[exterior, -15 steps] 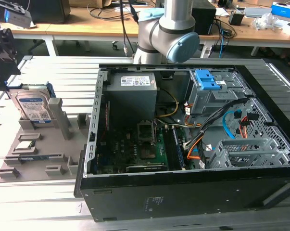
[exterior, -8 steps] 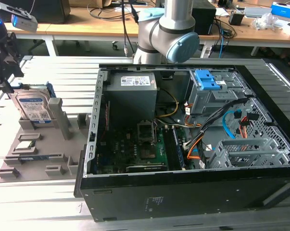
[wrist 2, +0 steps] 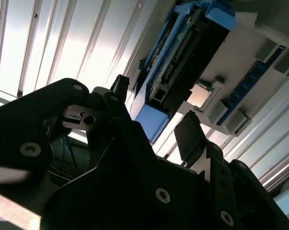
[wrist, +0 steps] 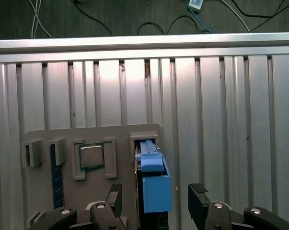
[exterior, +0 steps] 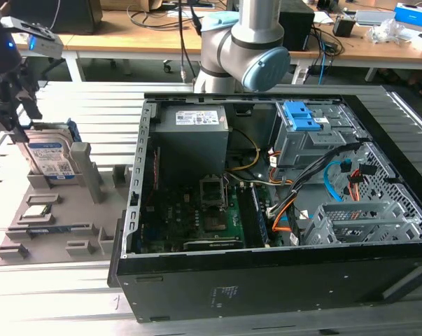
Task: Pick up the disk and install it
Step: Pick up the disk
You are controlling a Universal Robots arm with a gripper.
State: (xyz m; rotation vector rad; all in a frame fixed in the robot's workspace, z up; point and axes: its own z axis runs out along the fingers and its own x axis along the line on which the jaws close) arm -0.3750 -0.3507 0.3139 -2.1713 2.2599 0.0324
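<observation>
One disk [exterior: 51, 157] is noted standing on edge in a slot at one corner of one grey fixture tray [exterior: 64, 213], at the exterior view's left of one opened computer case [exterior: 266, 280]. One gripper [wrist: 156, 191] is positioned over it. Its two fingers [wrist: 199, 199] are spread to either side of the blue bracket, with nothing clamped. One processor chip [wrist: 92, 155] is seated beside the slot.

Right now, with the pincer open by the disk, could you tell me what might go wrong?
The disk stands on edge in the grey holder. If the open pincer, whose fingers flank it in the first wrist view, closes off-centre, the disk could tilt or jam in its slot. A grey post rises close beside the disk, so a finger might strike it.
</observation>
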